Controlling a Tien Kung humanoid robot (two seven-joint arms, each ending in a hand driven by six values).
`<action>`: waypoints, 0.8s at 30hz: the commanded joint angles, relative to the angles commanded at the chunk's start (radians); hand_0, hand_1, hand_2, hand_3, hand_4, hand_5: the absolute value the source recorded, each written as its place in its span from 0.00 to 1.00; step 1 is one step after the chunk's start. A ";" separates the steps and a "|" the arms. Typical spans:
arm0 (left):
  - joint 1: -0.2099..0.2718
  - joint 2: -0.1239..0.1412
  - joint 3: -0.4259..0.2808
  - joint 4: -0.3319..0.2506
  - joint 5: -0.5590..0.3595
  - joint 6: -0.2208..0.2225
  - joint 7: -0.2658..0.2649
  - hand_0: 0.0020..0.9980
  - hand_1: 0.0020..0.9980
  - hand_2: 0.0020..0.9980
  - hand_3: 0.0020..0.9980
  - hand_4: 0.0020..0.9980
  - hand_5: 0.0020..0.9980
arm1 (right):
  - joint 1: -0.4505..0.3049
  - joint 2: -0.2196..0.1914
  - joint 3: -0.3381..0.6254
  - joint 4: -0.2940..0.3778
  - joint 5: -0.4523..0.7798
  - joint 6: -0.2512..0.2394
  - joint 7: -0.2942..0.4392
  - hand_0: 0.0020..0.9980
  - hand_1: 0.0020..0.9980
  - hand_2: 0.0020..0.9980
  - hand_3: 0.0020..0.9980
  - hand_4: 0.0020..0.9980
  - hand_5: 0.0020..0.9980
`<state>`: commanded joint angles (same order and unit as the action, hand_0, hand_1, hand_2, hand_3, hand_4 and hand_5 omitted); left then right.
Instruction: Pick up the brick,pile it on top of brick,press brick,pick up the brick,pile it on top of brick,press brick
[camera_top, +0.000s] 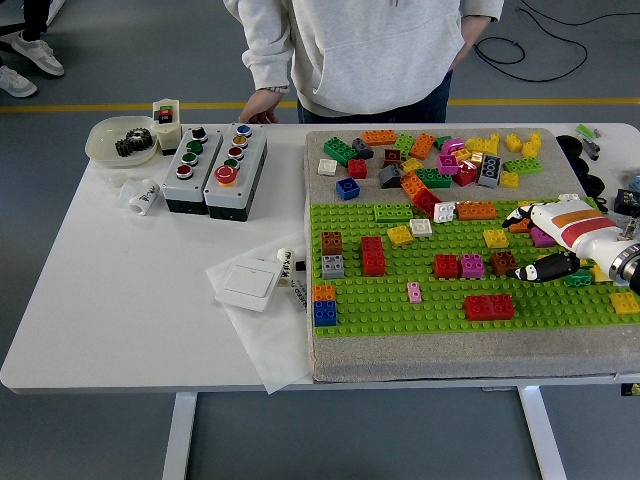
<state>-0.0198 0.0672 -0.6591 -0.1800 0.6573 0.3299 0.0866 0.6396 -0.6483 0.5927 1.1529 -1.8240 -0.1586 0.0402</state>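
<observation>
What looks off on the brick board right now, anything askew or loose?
One red brick lies tilted across the far edge of the green baseplate, not seated on studs. Behind it, loose bricks sit in a jumble. The rest look seated square.

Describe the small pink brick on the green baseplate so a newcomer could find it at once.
Start at the green baseplate on the grey slab at the table's right half. Look near its middle, below the row holding the red brick and the magenta brick. The small pink brick stands alone there, left of the long red brick; it is narrower than any brick near it and pale pink rather than magenta.
</observation>
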 joint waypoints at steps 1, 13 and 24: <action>0.000 0.000 0.001 0.000 -0.002 0.001 0.000 0.73 0.75 0.80 0.65 0.71 0.64 | 0.001 0.007 -0.006 -0.008 0.004 -0.003 0.003 0.58 0.63 0.71 0.67 0.93 0.34; 0.001 0.000 0.024 -0.003 -0.018 0.007 0.004 0.73 0.75 0.80 0.65 0.71 0.63 | 0.009 0.069 -0.028 -0.087 0.025 -0.020 0.020 0.54 0.59 0.64 0.58 0.86 0.32; 0.001 0.000 0.022 -0.004 -0.011 0.007 0.008 0.73 0.75 0.80 0.65 0.71 0.63 | 0.014 0.092 -0.038 -0.126 0.033 -0.029 0.027 0.51 0.53 0.58 0.53 0.80 0.28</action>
<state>-0.0190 0.0670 -0.6371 -0.1839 0.6466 0.3365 0.0948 0.6538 -0.5567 0.5545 1.0267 -1.7913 -0.1873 0.0673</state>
